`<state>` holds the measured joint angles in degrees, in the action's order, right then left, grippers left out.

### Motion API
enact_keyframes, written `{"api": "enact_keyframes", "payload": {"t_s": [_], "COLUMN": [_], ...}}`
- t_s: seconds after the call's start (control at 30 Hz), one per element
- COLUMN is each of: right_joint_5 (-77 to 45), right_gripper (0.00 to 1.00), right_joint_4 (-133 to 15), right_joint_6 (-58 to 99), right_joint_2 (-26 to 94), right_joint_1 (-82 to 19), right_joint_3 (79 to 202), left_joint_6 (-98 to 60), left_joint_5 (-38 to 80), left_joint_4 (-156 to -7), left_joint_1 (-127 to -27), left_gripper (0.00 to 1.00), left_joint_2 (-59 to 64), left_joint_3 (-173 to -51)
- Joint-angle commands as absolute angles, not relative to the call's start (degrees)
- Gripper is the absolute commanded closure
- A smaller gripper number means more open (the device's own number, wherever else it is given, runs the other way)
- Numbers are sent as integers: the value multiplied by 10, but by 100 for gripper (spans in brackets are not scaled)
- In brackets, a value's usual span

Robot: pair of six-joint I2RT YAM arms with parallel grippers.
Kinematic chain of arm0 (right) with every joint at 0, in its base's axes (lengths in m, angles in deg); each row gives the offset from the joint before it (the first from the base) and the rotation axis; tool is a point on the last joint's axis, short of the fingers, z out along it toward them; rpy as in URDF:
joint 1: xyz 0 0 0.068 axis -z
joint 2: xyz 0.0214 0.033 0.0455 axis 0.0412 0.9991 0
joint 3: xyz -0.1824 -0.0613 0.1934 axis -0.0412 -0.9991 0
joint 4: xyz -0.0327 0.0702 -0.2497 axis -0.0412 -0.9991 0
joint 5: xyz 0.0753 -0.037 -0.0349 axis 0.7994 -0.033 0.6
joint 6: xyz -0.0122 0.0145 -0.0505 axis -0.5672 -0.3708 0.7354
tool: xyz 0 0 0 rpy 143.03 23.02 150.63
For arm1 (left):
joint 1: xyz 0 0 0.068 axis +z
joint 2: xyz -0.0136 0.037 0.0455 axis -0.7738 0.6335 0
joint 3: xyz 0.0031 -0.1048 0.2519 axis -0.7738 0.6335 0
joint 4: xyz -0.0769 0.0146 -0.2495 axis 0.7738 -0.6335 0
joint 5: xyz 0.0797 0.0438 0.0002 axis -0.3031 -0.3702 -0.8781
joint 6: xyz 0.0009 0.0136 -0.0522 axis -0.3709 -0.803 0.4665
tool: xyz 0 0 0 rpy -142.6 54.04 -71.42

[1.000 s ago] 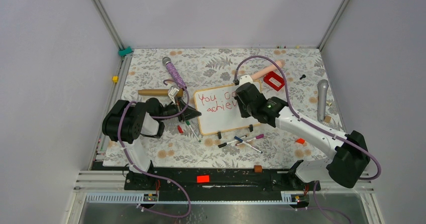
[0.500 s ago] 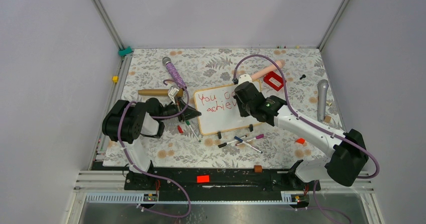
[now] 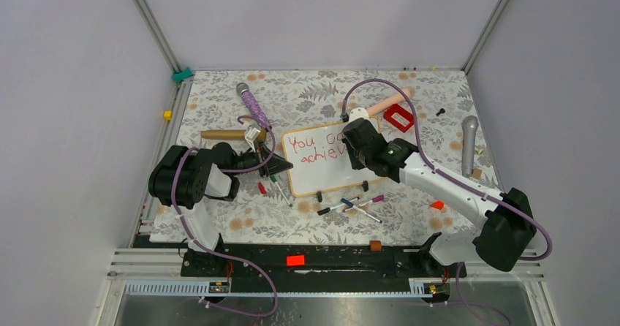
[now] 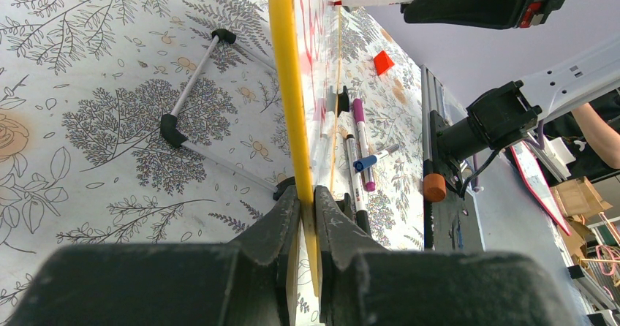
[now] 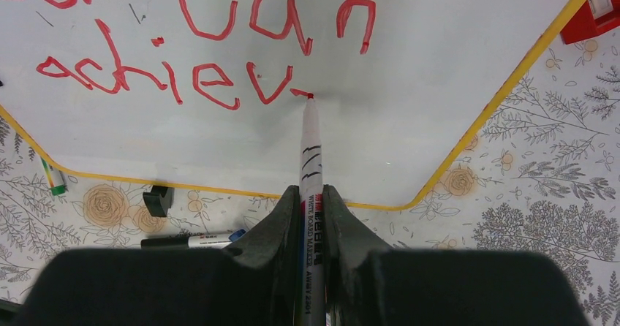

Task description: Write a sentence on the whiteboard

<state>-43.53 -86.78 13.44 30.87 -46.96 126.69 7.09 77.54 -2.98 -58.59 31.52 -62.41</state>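
We're barely moving: right gripper (image 5: 311, 213) clamping red marker (image 5: 310, 150), tip extending the sentence (image 5: 212, 85) past "achiev" toward 3 o'clock. Left gripper (image 4: 307, 198) is pinching the whiteboard (image 5: 439, 85) edge. "e more" is pending.

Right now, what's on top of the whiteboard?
The red writing says "You can achiev" on the whiteboard. A marker touches the board with its red tip just after the v, held by the right gripper. From above, that gripper covers the line ends.

Unfinished red sentence (image 3: 314, 150) on yellow-framed whiteboard (image 3: 333, 174)
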Motion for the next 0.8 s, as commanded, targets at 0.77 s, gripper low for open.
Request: {"api": "enact_keyframes", "payload": {"t_s": [0.77], "right_joint_5": [-413], "right_gripper": [100], "right_joint_4": [-840], "right_joint_6": [139], "right_joint_2": [326], "right_joint_1": [-445], "right_joint_3": [1308], "left_joint_6": [28], "left_joint_5": [771], "left_joint_4": [11], "left_joint_1": [-580], "left_gripper": [100], "left_joint_2": [301], "left_joint_3": [-628]}}
